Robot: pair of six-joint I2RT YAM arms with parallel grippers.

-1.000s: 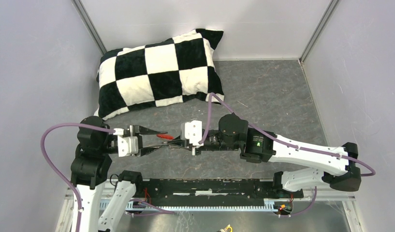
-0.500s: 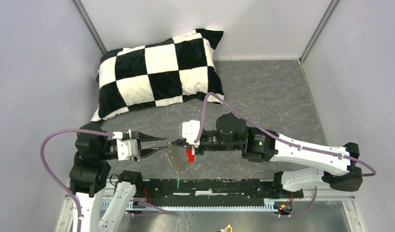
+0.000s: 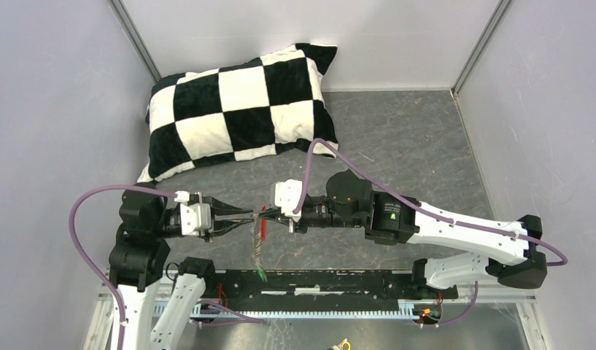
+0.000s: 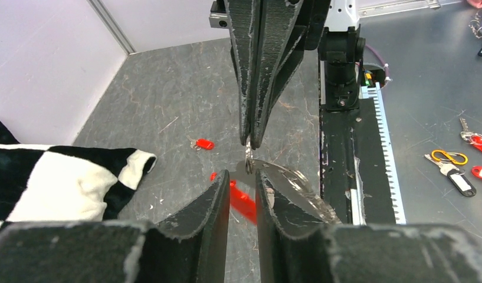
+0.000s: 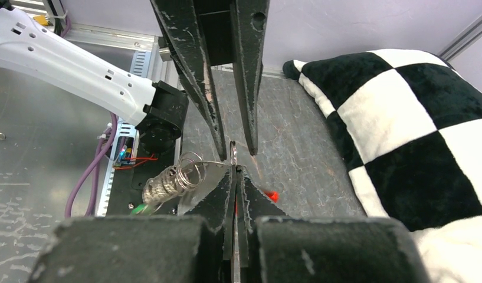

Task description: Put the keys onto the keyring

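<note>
The right hand [image 5: 235,170] has its fingers pressed together on the thin wire of the keyring [image 5: 179,175]. The silvery coil hangs off to one side, with a blurred green key head [image 5: 139,208] at its end. The left hand [image 5: 236,153] points in from opposite, its fingers apart on either side of the ring's upright loop. A small red piece [image 5: 272,195] lies on the grey counter [image 5: 297,147], near a chequered pillow [image 5: 403,130].

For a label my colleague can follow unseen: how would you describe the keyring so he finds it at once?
From the checkered pillow at the back, come forward to the middle of the table. The keyring hangs there from the shut right gripper. Unlike the small red key lying on the table, it has a silvery chain and a long red fob.
</note>
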